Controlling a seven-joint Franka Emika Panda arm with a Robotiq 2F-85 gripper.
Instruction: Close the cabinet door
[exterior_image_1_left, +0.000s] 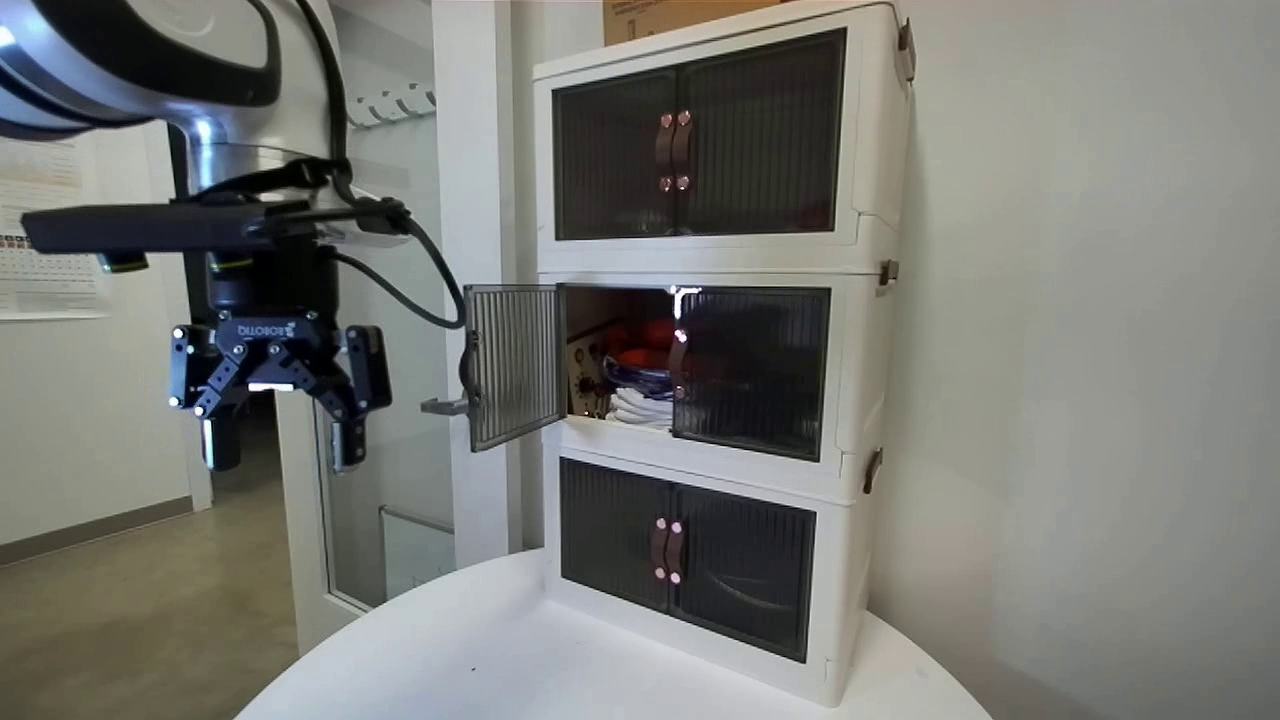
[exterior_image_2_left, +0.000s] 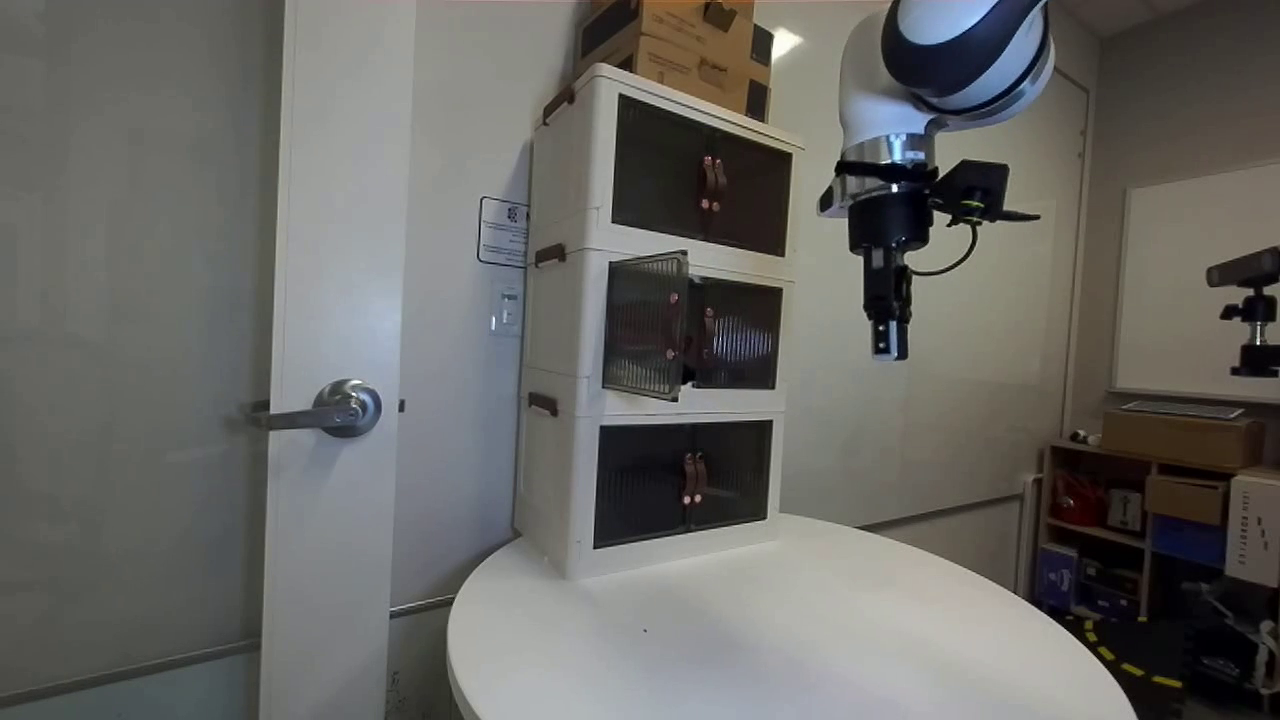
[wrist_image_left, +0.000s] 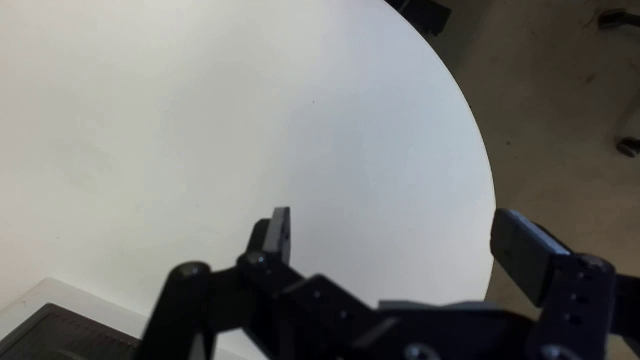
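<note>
The door (exterior_image_1_left: 515, 365), left leaf in the middle tier of the cabinet (exterior_image_1_left: 690, 255), stands swung outward in both exterior views, its hinge edge at the cabinet's front, its free edge with the handle (exterior_image_1_left: 469, 365) out in the air. Past the hinge edge white cloths (exterior_image_1_left: 640, 408) show inside; the right leaf (exterior_image_1_left: 750, 370) spans its own half. The gripper (exterior_image_1_left: 284, 447) points straight down, its fingers (exterior_image_1_left: 221, 445) wide apart with open air between them. In an exterior view it hangs to the left of the door's free edge, tips roughly level with the door's bottom edge, and open space shows between the two; a loop of cable (exterior_image_1_left: 462, 308) on the arm (exterior_image_1_left: 255, 130) and a metal lever (exterior_image_1_left: 443, 407) both appear right beside that edge, though how near in depth I cannot tell. In an exterior view a strip of pale wall (exterior_image_2_left: 830, 430) parts the gripper from the cabinet, and the round table (exterior_image_2_left: 860, 640) spreads below. In the wrist view the table fills most of the span between the fingers, its curved rim lining up with one fingertip, floor (wrist_image_left: 560, 165) beyond; a corner of the cabinet sits lower left, partly covered by the gripper's own links.
</note>
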